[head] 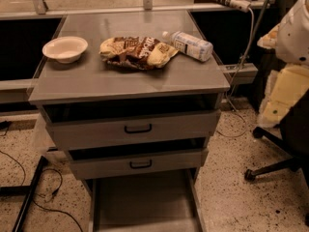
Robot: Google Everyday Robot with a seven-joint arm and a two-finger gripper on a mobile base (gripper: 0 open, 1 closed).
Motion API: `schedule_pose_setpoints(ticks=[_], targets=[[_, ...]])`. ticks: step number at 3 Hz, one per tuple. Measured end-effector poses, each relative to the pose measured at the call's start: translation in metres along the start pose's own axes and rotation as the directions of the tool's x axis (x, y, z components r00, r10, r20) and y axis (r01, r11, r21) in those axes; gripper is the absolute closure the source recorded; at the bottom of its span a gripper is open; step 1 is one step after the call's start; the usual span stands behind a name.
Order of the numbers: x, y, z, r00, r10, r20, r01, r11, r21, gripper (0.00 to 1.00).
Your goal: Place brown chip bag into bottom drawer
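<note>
A grey metal table (pixel 120 81) with a flat top stands on speckled flooring. Two grey drawer fronts with black handles (pixel 96 129) each show a dark gap above them. Below these, the wide grey metal bottom drawer (pixel 145 202) is pulled out, its plain floor bare. At the right edge, beside the table and well apart from everything on it, hangs the robot's white and pale yellow gripper (pixel 285 93); it is open. The brown foil chip bag with pale yellow ends (pixel 137 52) lies flat on the tabletop. Just beside its right end is a clear plastic bottle with a white label (pixel 190 45), lying on its side. A pale round bowl (pixel 65 49) sits to the left.
</note>
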State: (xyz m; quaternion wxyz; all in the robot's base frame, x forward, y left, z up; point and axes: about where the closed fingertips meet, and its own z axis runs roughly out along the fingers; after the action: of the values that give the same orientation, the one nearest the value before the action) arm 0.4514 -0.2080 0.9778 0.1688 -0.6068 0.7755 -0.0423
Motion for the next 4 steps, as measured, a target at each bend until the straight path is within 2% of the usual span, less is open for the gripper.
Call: schedule_pose_setpoints(ticks=[1,2,3,4], targets=[[-0.018,-0.029,0.006,1.0,-0.012,0.016,0.011,0.9983,0.057,0.0],[-0.039,-0.054,0.011,0.996,-0.037,0.075,0.029,0.9939,0.107,0.0],[-0.063,-0.075,0.013,0.986,-0.077,0.145,0.053,0.9853,0.163,0.0],[-0.063,-0.075,0.013,0.986,-0.078,0.146,0.053,0.9853,0.162,0.0]])
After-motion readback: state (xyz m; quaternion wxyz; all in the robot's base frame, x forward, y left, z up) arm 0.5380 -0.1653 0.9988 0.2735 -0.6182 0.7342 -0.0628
